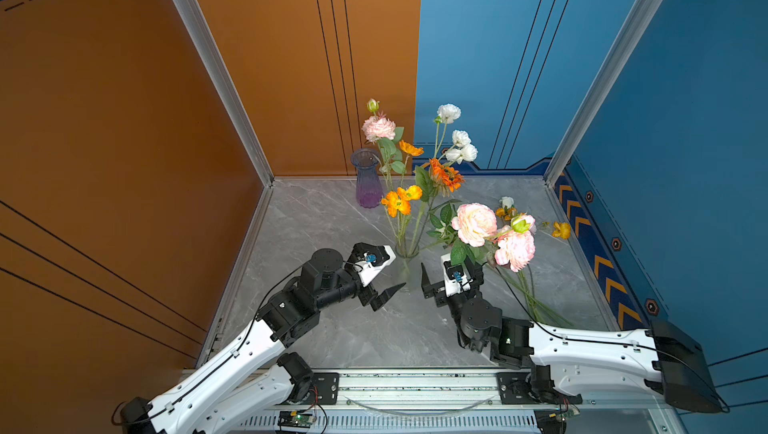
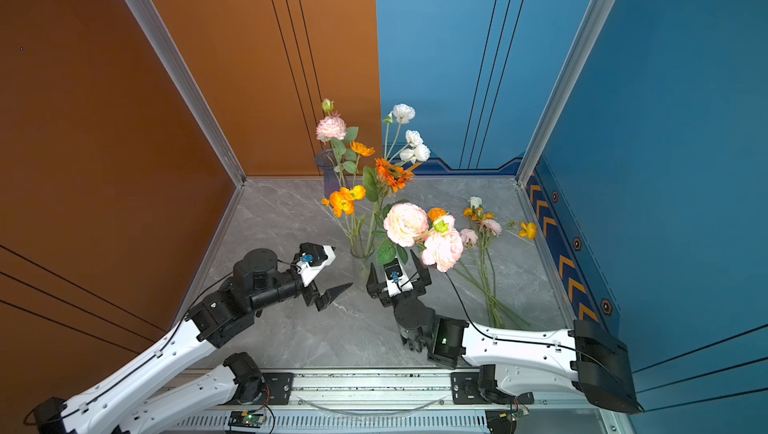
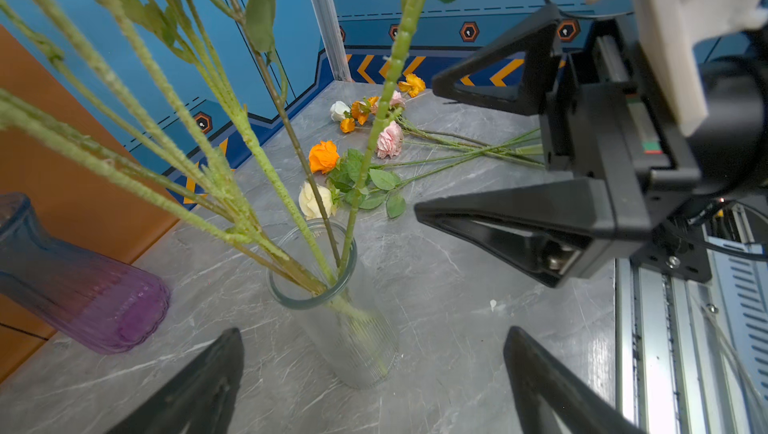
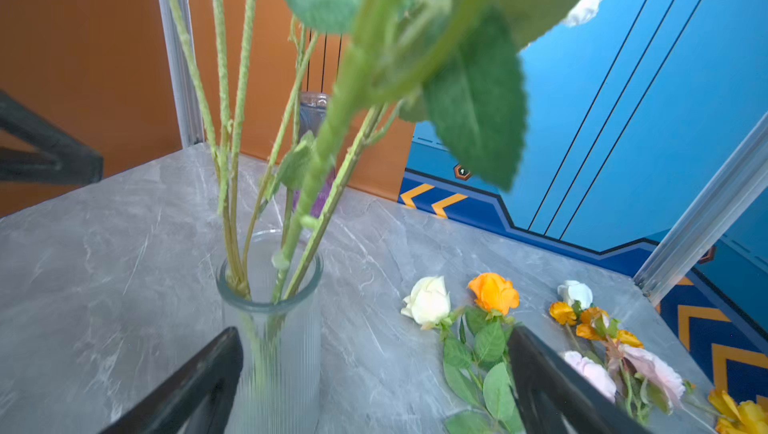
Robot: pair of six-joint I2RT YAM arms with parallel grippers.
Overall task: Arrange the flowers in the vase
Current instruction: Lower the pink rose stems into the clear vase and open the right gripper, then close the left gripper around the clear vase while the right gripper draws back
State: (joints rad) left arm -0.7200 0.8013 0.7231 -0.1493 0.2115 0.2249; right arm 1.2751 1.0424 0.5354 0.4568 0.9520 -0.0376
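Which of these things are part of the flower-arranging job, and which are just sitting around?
In the job: clear vase; flowers standing in it; loose flowers lying on the table.
Just sitting there: purple vase, nothing in it.

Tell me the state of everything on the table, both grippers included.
clear vase: upright, holding several stems
purple vase: upright, empty
vase flowers: standing in the clear vase, fanned out
loose flowers: lying flat on the table
left gripper: open, empty
right gripper: open, empty
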